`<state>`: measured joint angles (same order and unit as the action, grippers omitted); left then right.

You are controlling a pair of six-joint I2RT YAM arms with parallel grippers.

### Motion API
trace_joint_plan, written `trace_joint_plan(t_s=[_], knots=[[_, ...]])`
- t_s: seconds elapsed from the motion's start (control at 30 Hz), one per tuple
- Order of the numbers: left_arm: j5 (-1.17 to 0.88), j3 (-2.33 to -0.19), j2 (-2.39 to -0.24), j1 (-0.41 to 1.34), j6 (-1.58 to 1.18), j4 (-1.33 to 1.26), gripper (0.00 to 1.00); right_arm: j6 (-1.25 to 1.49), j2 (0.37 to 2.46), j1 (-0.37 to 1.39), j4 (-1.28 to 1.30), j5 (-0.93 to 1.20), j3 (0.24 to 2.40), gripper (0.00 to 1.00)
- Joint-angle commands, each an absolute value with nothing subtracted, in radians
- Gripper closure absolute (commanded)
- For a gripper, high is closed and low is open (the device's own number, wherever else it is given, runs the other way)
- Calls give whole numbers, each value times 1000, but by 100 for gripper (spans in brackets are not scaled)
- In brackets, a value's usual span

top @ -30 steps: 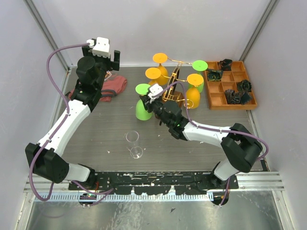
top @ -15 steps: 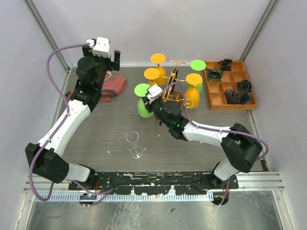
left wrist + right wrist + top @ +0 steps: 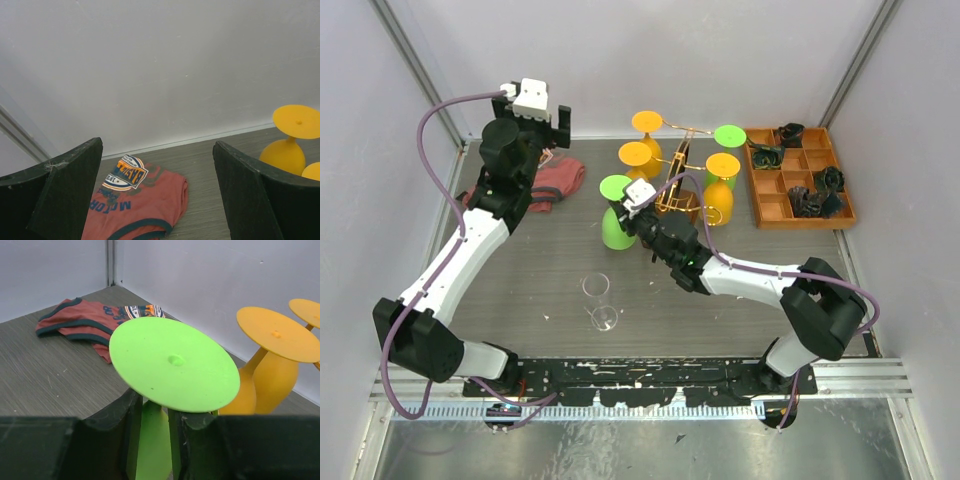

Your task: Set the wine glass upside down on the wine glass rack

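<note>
At the upper left, the left pincer hung high with its fingers spread wide and nothing between them. Below it a red printed shirt lay crumpled at the back of the worktop. Lower down, left of centre, stood a clear glass, well apart from everything else.

At centre, the green wine glass was already turned foot-up, and the right pincer pinched its stem just under the foot. Whether its bowl touched the worktop could not be told. Just to its right stood the rack, with several orange glasses and another green one hanging from it.

To do this step well, I judged the glass should stay plumb, travel right at the height of a free wire arm and slide in stem first. The nearest orange glass sat close by, so a slow approach would avoid a knock. Letting go should wait until the foot rested on the wire.

An orange tray sat at the far right. The worktop was grey wood-grain with pale scuffs, and plain pale walls enclosed it.
</note>
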<state>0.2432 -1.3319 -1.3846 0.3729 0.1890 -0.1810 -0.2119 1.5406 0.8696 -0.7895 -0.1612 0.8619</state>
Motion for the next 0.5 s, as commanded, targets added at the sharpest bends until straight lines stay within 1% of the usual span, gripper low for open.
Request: trace_joint_plan(t_s=[0.0, 0.3, 0.4, 0.47], knots=[[235, -1309, -1367, 367, 174, -221, 2, -214, 1513, 888, -849, -128, 867, 68], [232, -1290, -1357, 367, 163, -222, 2, -209, 1477, 903, -835, -156, 838, 63], [232, -1286, -1352, 367, 158, -222, 2, -208, 1468, 909, -833, -166, 834, 64], [233, -1280, -1351, 367, 157, -226, 2, -206, 1458, 910, -833, -179, 827, 66]])
